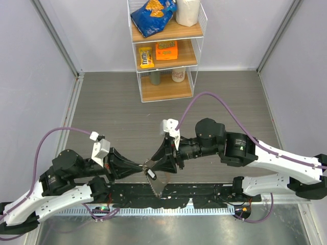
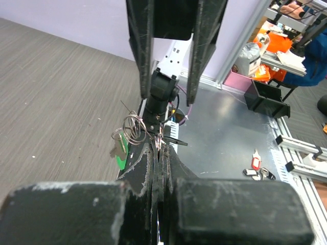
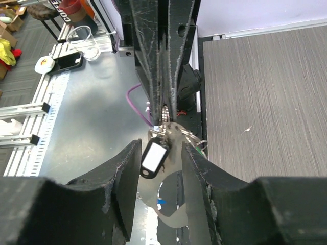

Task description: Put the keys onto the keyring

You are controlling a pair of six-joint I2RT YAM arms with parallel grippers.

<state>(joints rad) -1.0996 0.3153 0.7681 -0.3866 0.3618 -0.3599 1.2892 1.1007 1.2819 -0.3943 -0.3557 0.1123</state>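
Observation:
My left gripper [image 2: 159, 147] is shut, pinching the silvery keyring [image 2: 134, 127] at its tip and holding it in the air. A green-headed key [image 2: 121, 154] hangs from the ring. My right gripper [image 3: 161, 148] is open and faces the left one tip to tip, its fingers either side of a black tag with a white label [image 3: 154, 158] and a large silver key [image 3: 176, 209] that dangle from the keyring [image 3: 171, 127]. In the top view the left gripper [image 1: 143, 165] and the right gripper [image 1: 155, 161] meet at the near edge, with the tag [image 1: 150, 175] hanging below them.
A red-tagged key [image 2: 256, 163] and other small keys [image 2: 251, 173] lie on the metal surface to the right. A wire shelf with snacks [image 1: 166, 46] stands at the back. A phone [image 3: 69, 62] and a looped white cable sit on the metal bench.

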